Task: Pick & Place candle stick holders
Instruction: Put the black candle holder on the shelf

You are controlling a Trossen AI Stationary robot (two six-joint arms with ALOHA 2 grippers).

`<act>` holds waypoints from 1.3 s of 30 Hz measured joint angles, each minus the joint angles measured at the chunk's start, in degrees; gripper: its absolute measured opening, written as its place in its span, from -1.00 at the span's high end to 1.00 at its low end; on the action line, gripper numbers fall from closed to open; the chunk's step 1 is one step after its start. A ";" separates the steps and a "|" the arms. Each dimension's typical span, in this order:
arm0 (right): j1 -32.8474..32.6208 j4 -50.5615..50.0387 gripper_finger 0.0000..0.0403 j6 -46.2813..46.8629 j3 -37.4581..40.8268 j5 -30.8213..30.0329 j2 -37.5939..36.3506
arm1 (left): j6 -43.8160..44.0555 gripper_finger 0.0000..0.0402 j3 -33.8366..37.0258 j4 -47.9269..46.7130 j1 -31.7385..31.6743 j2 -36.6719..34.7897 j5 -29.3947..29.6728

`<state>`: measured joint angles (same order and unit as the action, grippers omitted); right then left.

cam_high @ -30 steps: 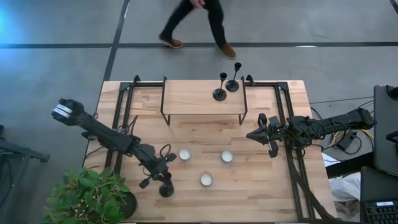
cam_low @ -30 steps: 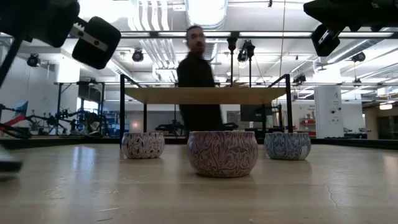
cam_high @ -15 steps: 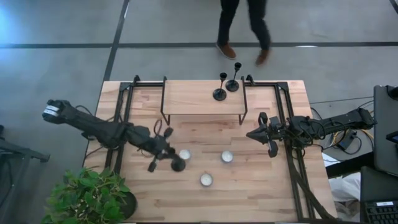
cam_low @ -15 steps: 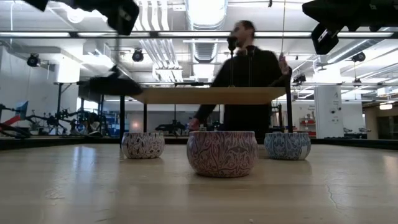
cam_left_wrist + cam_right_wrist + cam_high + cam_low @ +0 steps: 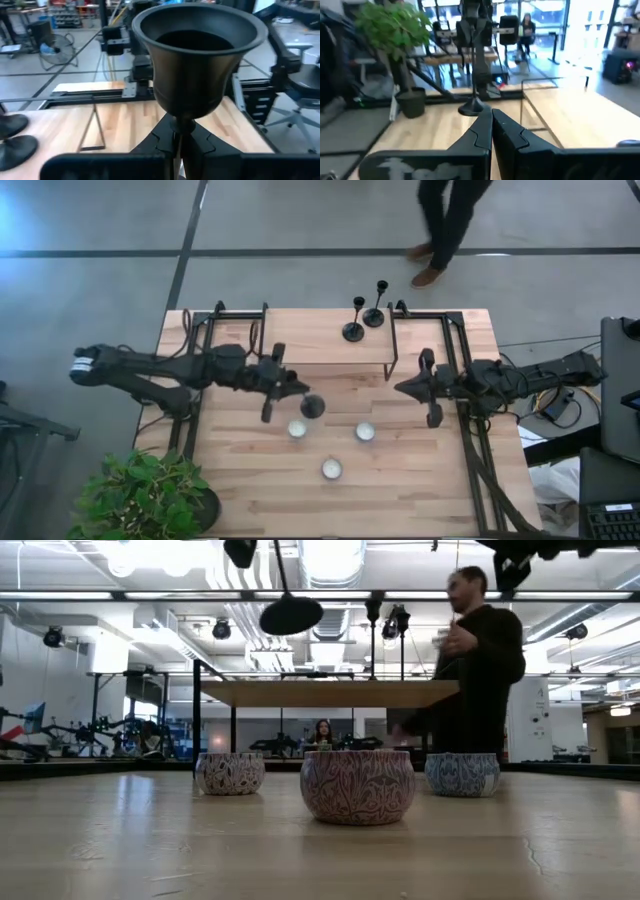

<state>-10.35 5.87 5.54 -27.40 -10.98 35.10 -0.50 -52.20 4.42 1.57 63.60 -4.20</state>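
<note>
- The third candle stick holder (image 5: 308, 404) was seen carried in the air by the left gripper (image 5: 283, 387), fingers clenched on its thin stem, just in front of the raised shelf (image 5: 300, 337).
- In the left wrist view the holder's cup (image 5: 199, 55) was shown close up, with the stem pinched between the dark fingers (image 5: 161, 141).
- A second earlier this holder had been down near the plant (image 5: 145, 495), at the table's (image 5: 240, 510) front-left corner; half a second earlier it had been swung level with the left candle tin (image 5: 297, 429). It had since been lifted higher and brought nearer the shelf.
- In the low view its round base (image 5: 291, 615) was shown hanging well above the shelf top, where before it had been at about shelf height.
- The other two holders (image 5: 364, 317) were left standing upright at the right end of the shelf, unmoved.
- The right gripper (image 5: 403, 390) was rising and turning just right of the shelf's front-right leg, fingers pressed together on nothing.
- A person (image 5: 452, 220) was seen walking behind the shelf, having drifted rightward.
- The pick was judged done and the carry well along; what came next was most likely a hand-over to the right gripper.
</note>
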 joint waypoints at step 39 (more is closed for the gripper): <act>0.87 8.22 0.13 7.34 -14.91 -7.19 30.47 | -0.79 0.92 -21.76 -3.61 -4.16 18.93 -2.48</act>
<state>-9.47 14.09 12.88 -42.31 -18.17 65.57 -1.28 -73.96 0.81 -2.59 82.53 -6.68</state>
